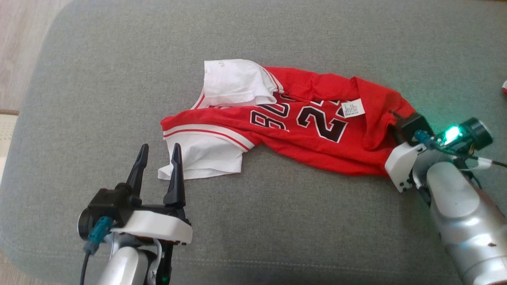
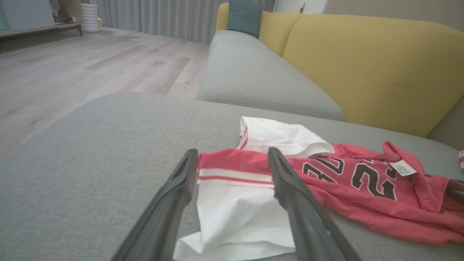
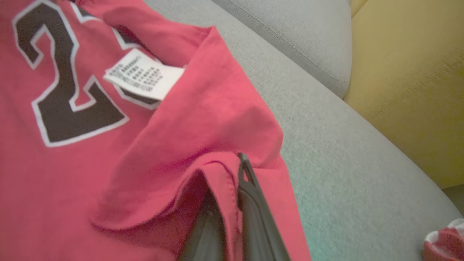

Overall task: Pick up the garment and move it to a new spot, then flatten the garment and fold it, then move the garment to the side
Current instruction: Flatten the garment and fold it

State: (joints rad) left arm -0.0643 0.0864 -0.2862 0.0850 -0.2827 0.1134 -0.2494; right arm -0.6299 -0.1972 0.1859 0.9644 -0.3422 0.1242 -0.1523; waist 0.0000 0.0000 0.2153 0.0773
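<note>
head view: garment (image 1: 277, 136) lies crumpled before me
right gripper (image 3: 228, 181): clamped on its red hem (image 3: 217, 170)
left gripper (image 1: 160, 147): fingers apart, at its white sleeve (image 1: 206, 158)

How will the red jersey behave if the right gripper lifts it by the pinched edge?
Probably floppy: the red jersey lies in soft folds on the grey cushion, so it should hang limp. Likely light, since the cloth looks thin. It may slip free, as the right gripper pinches just a narrow hem.
</note>
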